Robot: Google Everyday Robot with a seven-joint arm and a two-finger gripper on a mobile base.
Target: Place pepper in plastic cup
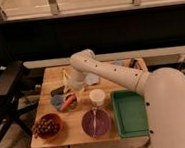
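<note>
Camera view: gripper (71, 90) low over the pepper (69, 102), by the blue cup (57, 101).
The pepper lies just beside the blue cup, on its right, not in it. I cannot tell if the gripper is spread or shut. The pepper is long, so it might tip the little cup or slide off. Wooden table (72, 134), dark room, chair (9, 83) on the left.

Pincer (70, 92) at the pepper (68, 103) — beside plastic cup (56, 100)
</note>
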